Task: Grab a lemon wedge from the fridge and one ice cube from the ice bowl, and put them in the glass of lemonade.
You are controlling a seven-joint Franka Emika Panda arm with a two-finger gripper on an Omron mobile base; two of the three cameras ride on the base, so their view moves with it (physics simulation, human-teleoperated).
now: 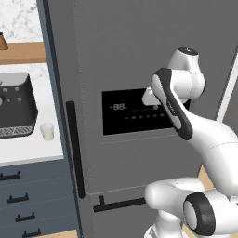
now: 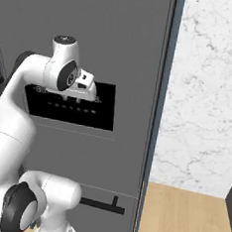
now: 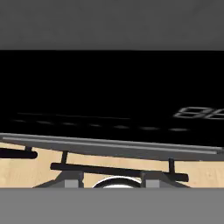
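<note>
The fridge (image 1: 139,56) is big and dark grey, and its doors are shut. It stands right in front of the robot. On its front is a black display panel (image 1: 128,116) with small pale numbers on it. A long black bar handle (image 1: 74,148) runs up and down near the left edge of the door. A shorter black bar handle (image 1: 116,203) lies flat lower down, on the drawer front.

The white arm bends up in front of the fridge, and the hand (image 1: 149,97) is held up close to the display panel. From the right side the hand (image 2: 85,88) shows against the top edge of the panel. I cannot tell how far open the hand is or whether it touches the panel. It has hold of nothing that I can see.

The hand's own camera looks at the black panel from very close, with the wooden floor (image 3: 26,173) and a flat black handle (image 3: 118,170) below it.

To the left of the fridge is a white tabletop (image 1: 28,148). The glass of lemonade (image 1: 47,131) stands on it, near the fridge. It is small and clear with pale drink inside. Just to its left is a dark coffee machine (image 1: 16,107). Under the tabletop are blue drawers (image 1: 32,200) with black handles.

To the right of the fridge is a white marble wall (image 2: 209,96).
</note>
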